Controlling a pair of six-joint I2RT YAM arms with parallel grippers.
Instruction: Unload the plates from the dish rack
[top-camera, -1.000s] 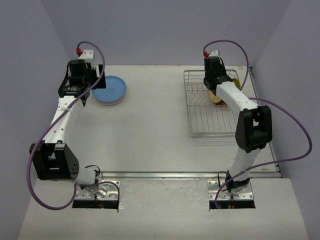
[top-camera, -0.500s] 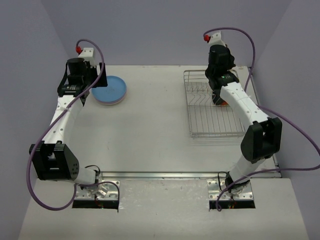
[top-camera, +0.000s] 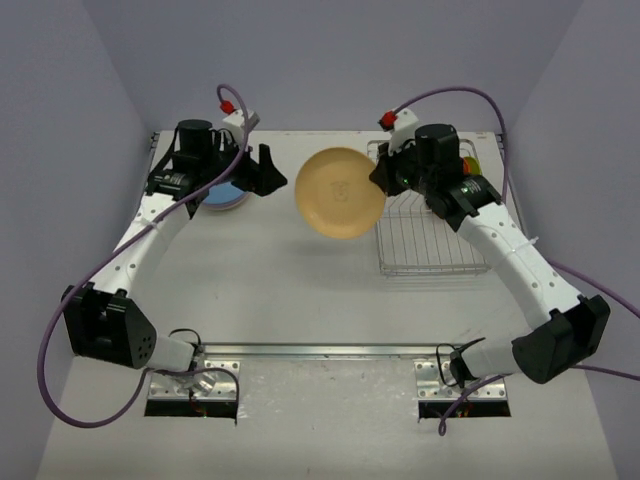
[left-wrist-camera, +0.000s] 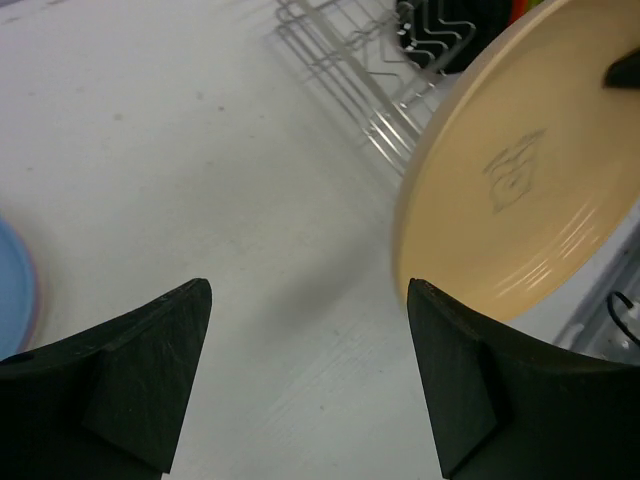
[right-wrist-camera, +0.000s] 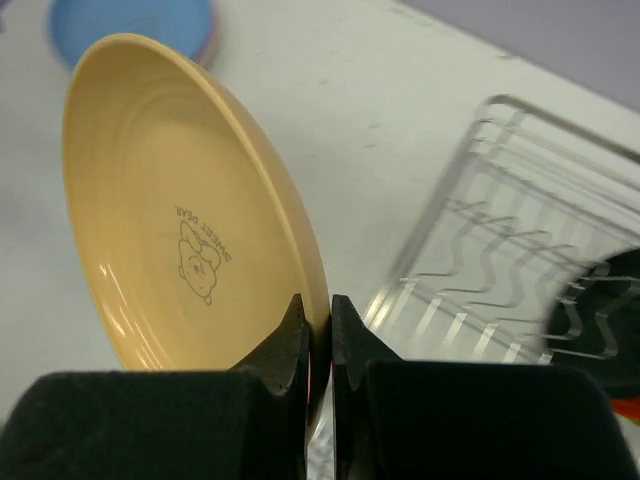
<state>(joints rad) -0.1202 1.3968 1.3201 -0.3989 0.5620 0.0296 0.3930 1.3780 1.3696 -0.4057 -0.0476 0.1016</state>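
My right gripper (top-camera: 383, 178) is shut on the rim of a tan plate (top-camera: 340, 193) and holds it on edge in the air, left of the silver wire dish rack (top-camera: 430, 245). The same plate fills the right wrist view (right-wrist-camera: 180, 210), pinched between the fingers, and shows in the left wrist view (left-wrist-camera: 520, 170). My left gripper (top-camera: 268, 172) is open and empty, just left of the tan plate, jaws wide apart (left-wrist-camera: 310, 300). A blue plate (top-camera: 222, 195) on a lavender one lies on the table behind the left arm. Black, orange and lime plates (top-camera: 470, 165) remain at the rack's far end.
The white table (top-camera: 300, 290) is walled by purple panels on three sides. The rack's near bars are bare. The blue plate stack shows at the left edge of the left wrist view (left-wrist-camera: 15, 285) and at the top of the right wrist view (right-wrist-camera: 130, 20).
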